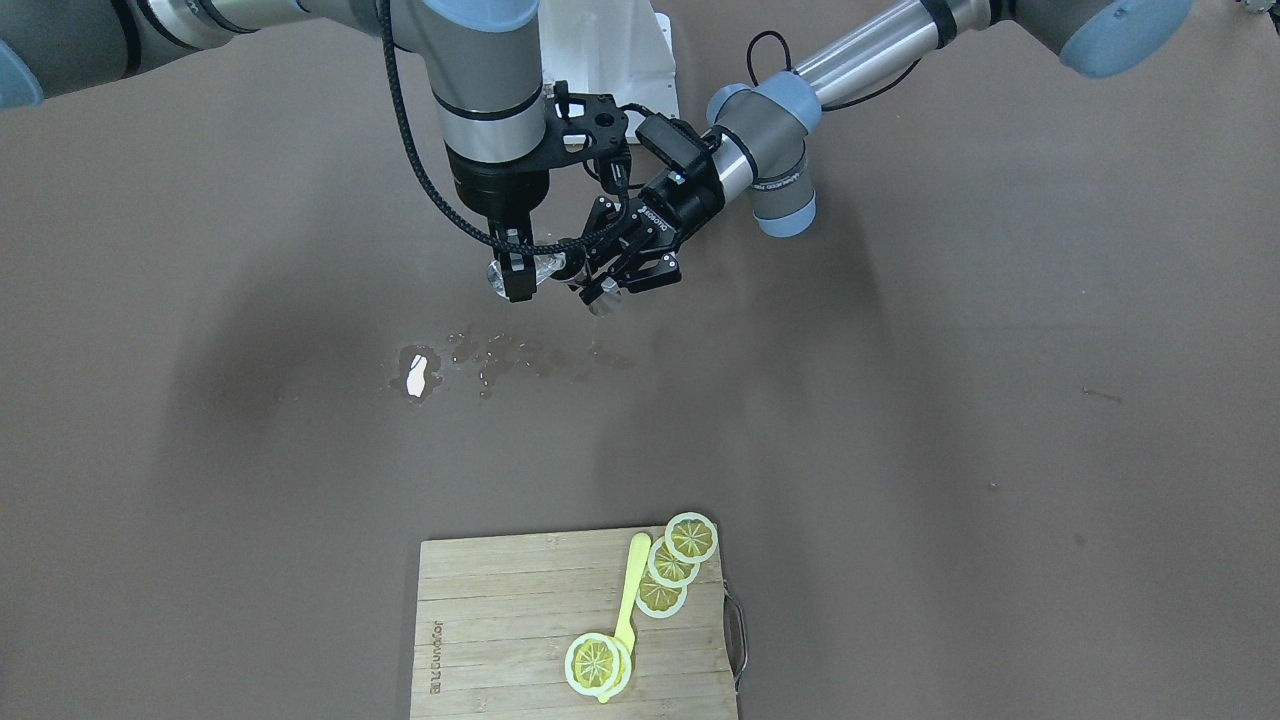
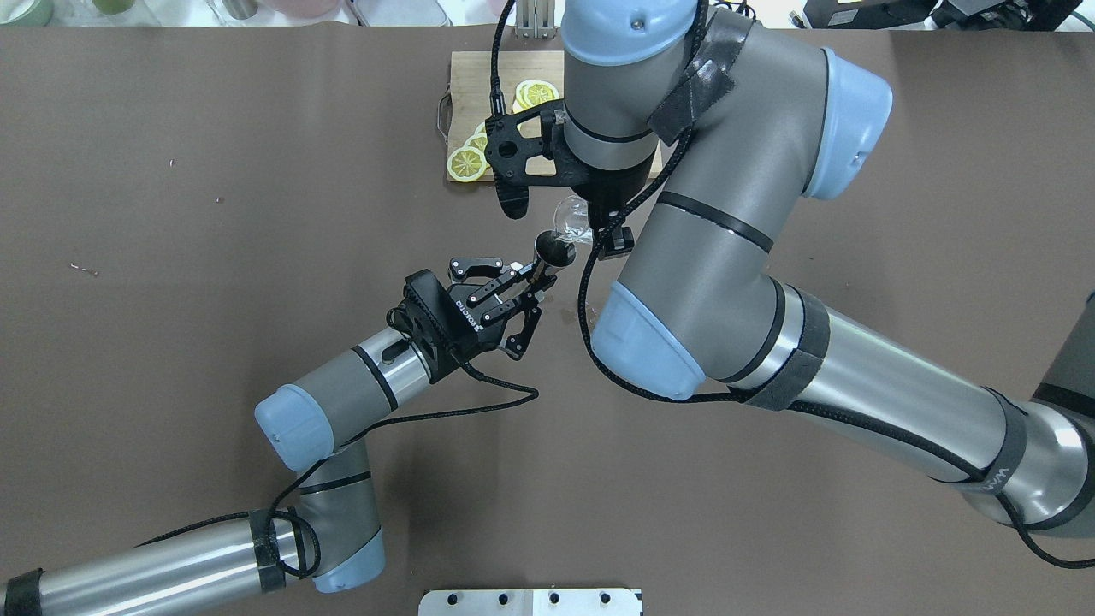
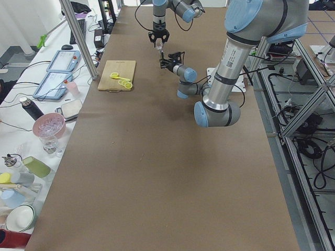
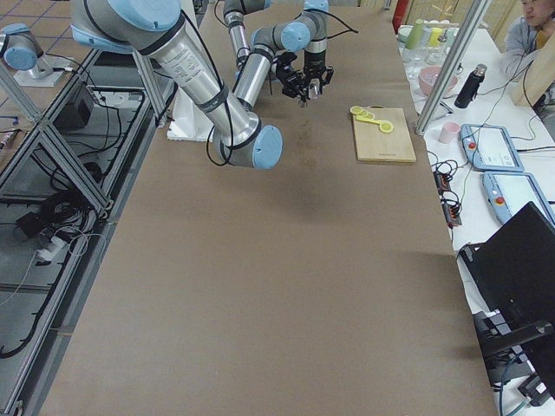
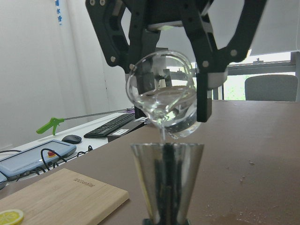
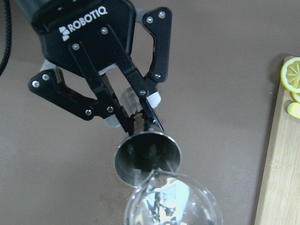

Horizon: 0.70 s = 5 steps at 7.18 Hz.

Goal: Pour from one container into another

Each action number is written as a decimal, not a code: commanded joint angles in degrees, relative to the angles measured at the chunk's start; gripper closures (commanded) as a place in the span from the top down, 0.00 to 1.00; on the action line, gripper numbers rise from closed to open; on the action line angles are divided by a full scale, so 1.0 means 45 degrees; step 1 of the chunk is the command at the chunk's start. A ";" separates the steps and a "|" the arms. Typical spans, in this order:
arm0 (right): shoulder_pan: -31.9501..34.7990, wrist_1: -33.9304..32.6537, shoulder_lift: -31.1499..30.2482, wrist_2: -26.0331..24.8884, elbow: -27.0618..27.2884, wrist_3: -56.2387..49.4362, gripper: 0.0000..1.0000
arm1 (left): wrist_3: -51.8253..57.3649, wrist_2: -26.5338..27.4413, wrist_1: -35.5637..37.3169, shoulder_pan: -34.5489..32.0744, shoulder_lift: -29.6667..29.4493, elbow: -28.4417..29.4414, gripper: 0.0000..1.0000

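Glass cup tipped over steel jigger, mid-pour
Cup clamped in right gripper, lip just above jigger's mouth, thin stream going in; jigger pinched at the waist by left gripper, mouth up, both raised over the table. Best done with slow tilt, lip centred over the mouth, jigger level and steady; ease back before the brim, small capacity likely. Wet patch on table underneath, so more spill likely on any drift

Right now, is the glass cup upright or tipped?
Tipped. The cup leans with its lip down over the jigger, and a thin stream falls from it.
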 commanded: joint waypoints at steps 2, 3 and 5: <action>0.0019 -0.0002 0.0008 -0.0253 0.0019 -0.0056 0.00 | 0.0000 0.0000 0.0008 0.0000 0.0000 -0.0007 0.00; 0.0019 -0.0002 0.0007 -0.0293 0.0039 -0.0056 0.00 | 0.0000 0.0019 0.0008 0.0000 0.0000 0.0012 0.00; 0.0019 -0.0002 0.0008 -0.0332 0.0097 -0.0056 0.00 | 0.0000 0.0020 0.0008 0.0000 -0.0039 0.0013 0.00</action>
